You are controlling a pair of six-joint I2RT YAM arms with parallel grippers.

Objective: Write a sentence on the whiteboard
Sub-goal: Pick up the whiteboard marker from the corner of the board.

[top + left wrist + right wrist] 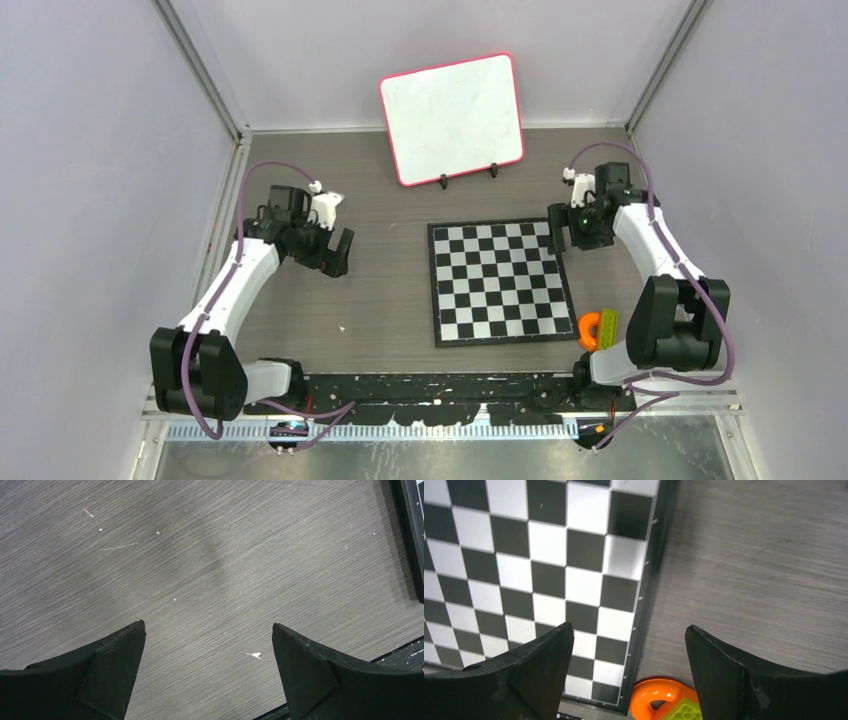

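The whiteboard [453, 117], white with a red-pink rim, leans on two small black feet at the back of the table; its face is blank and no sentence shows on it. My left gripper [338, 253] hangs open over bare grey table left of centre; in the left wrist view [208, 628] nothing lies between its fingers. My right gripper [563, 234] is open too, above the checkered board's right edge [629, 630], and holds nothing. No marker is in view.
A black-and-white checkered board [500, 282] lies flat at the table's centre. An orange ring-shaped piece [589, 330] and a lime-green brick [607, 325] sit by its near right corner, close to the right arm's base. Grey walls enclose the table.
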